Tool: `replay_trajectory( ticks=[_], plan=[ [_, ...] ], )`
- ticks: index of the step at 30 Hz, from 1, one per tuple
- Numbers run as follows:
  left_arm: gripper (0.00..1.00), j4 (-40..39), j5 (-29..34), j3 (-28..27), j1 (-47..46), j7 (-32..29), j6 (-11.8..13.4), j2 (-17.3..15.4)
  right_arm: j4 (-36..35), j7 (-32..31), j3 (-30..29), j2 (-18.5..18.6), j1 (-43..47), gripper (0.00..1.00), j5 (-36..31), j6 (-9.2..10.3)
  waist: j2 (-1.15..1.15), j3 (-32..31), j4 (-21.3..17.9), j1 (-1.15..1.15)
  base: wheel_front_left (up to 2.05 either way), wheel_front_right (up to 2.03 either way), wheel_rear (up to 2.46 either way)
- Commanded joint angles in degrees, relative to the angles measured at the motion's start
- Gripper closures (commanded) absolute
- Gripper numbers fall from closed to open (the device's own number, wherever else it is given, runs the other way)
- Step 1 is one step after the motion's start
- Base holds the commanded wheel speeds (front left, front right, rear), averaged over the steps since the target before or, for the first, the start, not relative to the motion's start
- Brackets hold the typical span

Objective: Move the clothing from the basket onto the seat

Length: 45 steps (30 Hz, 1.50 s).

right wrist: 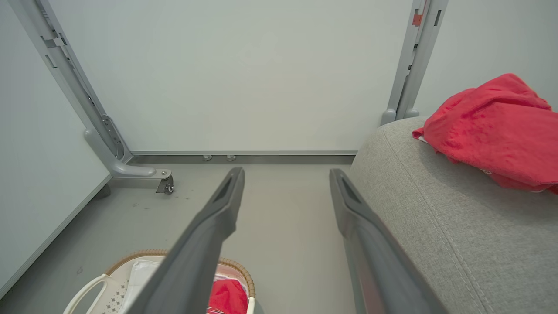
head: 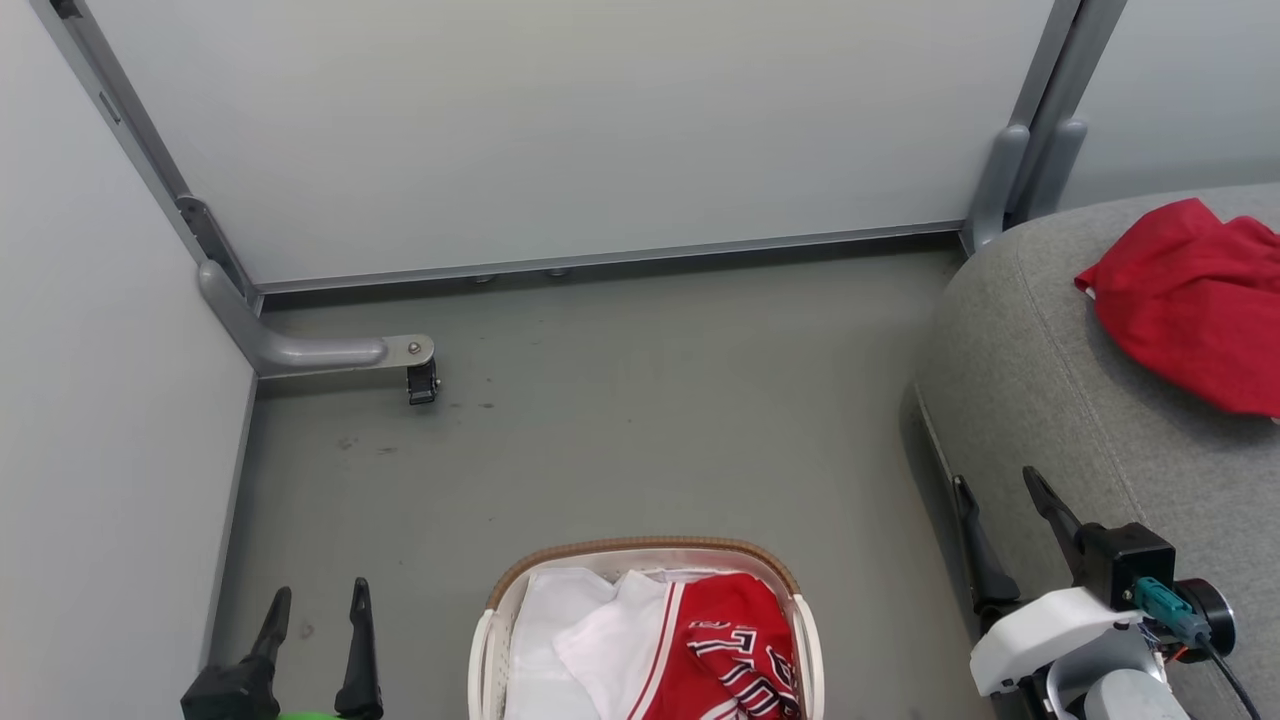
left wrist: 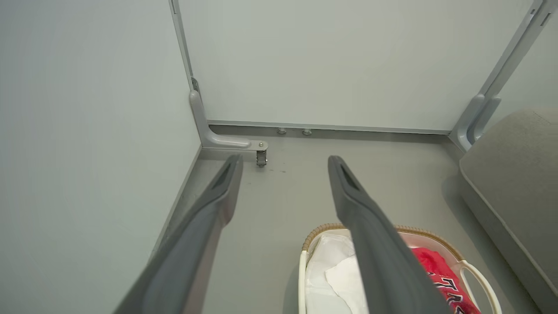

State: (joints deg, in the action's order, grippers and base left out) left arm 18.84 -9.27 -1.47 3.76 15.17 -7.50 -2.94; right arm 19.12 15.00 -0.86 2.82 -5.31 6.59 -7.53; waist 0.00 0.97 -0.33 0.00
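While both grippers hold their long dark fingers spread wide with nothing between them, the left gripper [head: 321, 590] hangs over bare floor [head: 640, 400] left of the basket [head: 640, 546]. The right gripper [head: 995, 478] sits by the seat's [head: 1040, 400] rounded front edge; whether it touches the fabric cannot be told.

A jersey [head: 735, 640], red with white trim and block lettering, lies crumpled in the basket's right half beside loose white clothing. The basket is oval, of white perforated plastic, with a tan woven rim and loop handles. A second jersey [head: 1190, 300] lies bunched on the seat, a light-grey coarse-weave cushion with stitched seams. Smooth pale panels [head: 600, 130] stand behind.
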Motion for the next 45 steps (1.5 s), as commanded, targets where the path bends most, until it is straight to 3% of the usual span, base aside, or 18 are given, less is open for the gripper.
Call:
replay_trajectory(
  ticks=[1, 15, 31, 45],
  plan=[
    [0.0, 0.1, -0.3, 0.2, 0.5, 0.0, 0.0, 0.0, -0.2, 0.3, 0.0, 0.2, 0.3, 0.0, 0.2, 0.08, 0.0, 0.2, -0.2, 0.0, 0.0, 0.0, 0.0],
    [0.0, 2.8, -2.9, 9.8, -10.1, 0.0, 0.1, -0.1, -4.3, 0.3, 2.0, 0.2, -8.9, 0.0, -0.6, 0.08, 0.0, 14.3, -4.9, 0.0, 0.0, 0.0, 0.0],
    [0.0, 12.2, -10.4, 25.8, -26.5, 0.0, 0.1, -5.6, -8.5, 0.3, 4.0, 0.2, -18.4, 0.0, 0.2, 0.08, 0.0, 31.8, -10.2, 0.0, 0.0, 0.0, 0.0],
    [0.0, 17.3, -18.0, 42.2, -35.3, 0.0, 0.0, -9.9, -11.0, 0.3, 4.0, 0.2, -21.3, 0.0, 0.7, 0.08, 0.0, 41.4, -12.2, 0.0, 0.0, 0.0, 0.0]
  ],
)
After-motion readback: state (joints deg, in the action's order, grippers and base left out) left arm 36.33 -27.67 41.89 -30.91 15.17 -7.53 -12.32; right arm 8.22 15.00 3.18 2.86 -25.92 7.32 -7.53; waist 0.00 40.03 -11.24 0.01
